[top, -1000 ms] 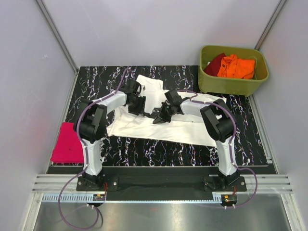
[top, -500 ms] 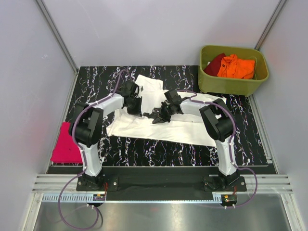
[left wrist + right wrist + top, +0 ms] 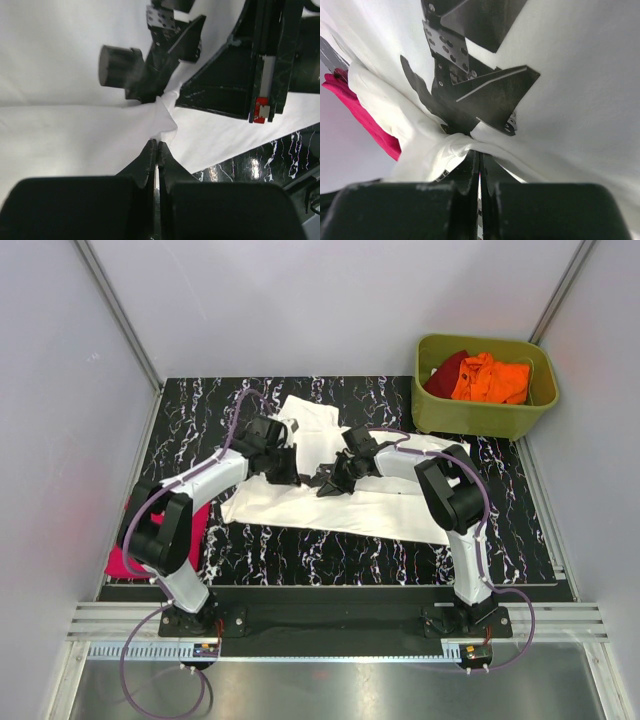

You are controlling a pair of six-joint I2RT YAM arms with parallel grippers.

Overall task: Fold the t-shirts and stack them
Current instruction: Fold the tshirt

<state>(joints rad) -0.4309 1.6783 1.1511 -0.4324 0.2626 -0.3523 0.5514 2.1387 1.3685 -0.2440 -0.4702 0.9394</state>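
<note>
We see left pincer [image 3: 156, 145] and right pincer [image 3: 479, 156] both clamped tight on white t-shirt [image 3: 340, 508], tips near each other, left one raised above bench [image 3: 500, 530]; pink t-shirt [image 3: 118, 562] at left edge.

Bright, even light casts soft shadows overhead; both wrist views blur up close, the white t-shirt [image 3: 75, 60] glaring.
</note>
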